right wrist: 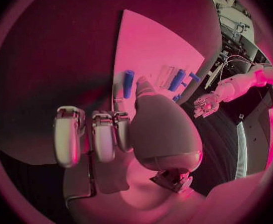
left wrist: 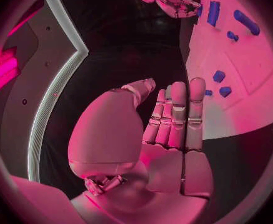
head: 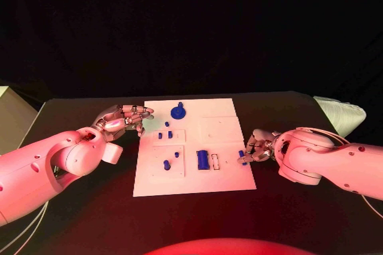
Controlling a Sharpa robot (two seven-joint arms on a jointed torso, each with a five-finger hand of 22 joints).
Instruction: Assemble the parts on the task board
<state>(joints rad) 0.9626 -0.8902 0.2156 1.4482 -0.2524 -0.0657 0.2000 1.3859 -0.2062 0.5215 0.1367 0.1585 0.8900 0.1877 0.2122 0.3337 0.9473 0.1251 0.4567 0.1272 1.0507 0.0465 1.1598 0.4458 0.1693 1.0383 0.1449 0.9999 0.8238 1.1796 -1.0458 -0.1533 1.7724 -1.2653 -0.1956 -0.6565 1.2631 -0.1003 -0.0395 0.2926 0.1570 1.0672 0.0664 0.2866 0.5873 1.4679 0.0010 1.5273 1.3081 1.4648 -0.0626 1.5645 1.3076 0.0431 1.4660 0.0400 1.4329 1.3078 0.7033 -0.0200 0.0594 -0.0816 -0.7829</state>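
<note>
Task board lies mid-table, long side running away from robot.

Parts on board: round blue piece w/ tab near far edge; tiny blue peg just below it; two short blue pegs side by side in a raised panel, left half; small peg and a longer one in the panel nearer the robot; blue block mid-board w/ a white-slotted piece just beside it.

L hand at board's far-left corner, off the left edge, fingers straight and pressed together, thumb apart; holds nothing.

R hand at board's right edge, fingers curled inward next to a short blue cylinder lying by that edge. Touching or pinching it: cannot tell.
</note>
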